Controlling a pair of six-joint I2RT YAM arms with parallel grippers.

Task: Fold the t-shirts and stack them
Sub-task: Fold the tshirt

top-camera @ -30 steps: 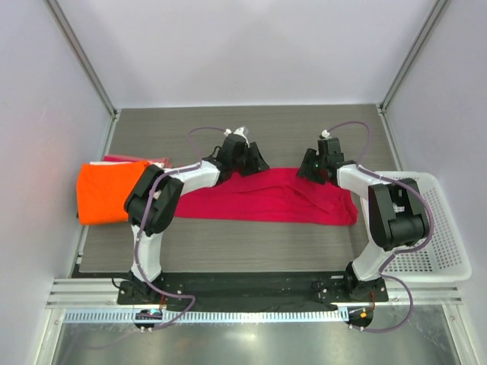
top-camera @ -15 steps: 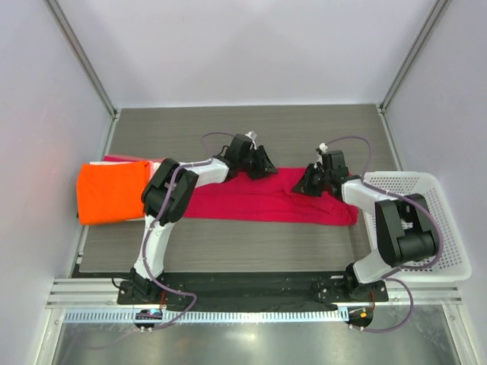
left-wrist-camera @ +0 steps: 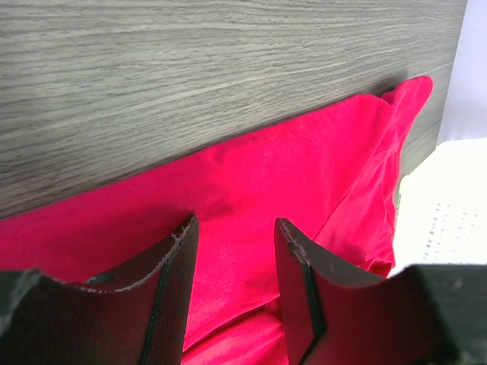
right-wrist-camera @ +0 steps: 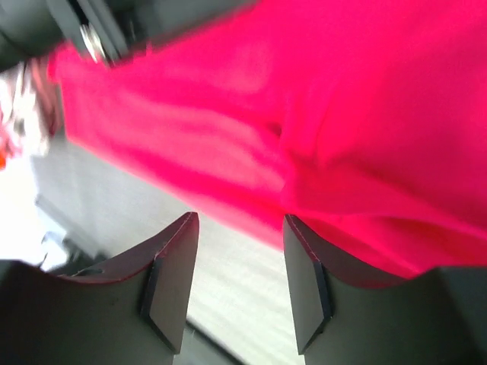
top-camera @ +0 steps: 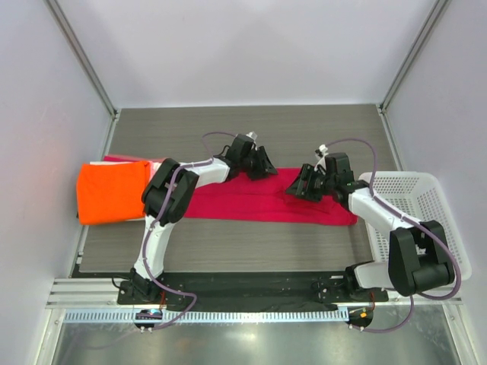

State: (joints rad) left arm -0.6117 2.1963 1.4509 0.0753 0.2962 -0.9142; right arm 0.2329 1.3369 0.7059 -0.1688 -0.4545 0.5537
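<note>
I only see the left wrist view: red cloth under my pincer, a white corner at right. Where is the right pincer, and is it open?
Observer: The right pincer is over the red shirt's right half, facing the left pincer, jaws open, no cloth pinched.
Operator: Any other shirts?
Observer: A folded orange shirt lies at the table's left end.
Operator: That white corner?
Observer: A white lattice basket at the table's right end.

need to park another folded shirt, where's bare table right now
Bare table runs behind the red shirt up to the back wall, and in front of it down to the base rail. Crowded: orange shirt at left, basket at right.
</note>
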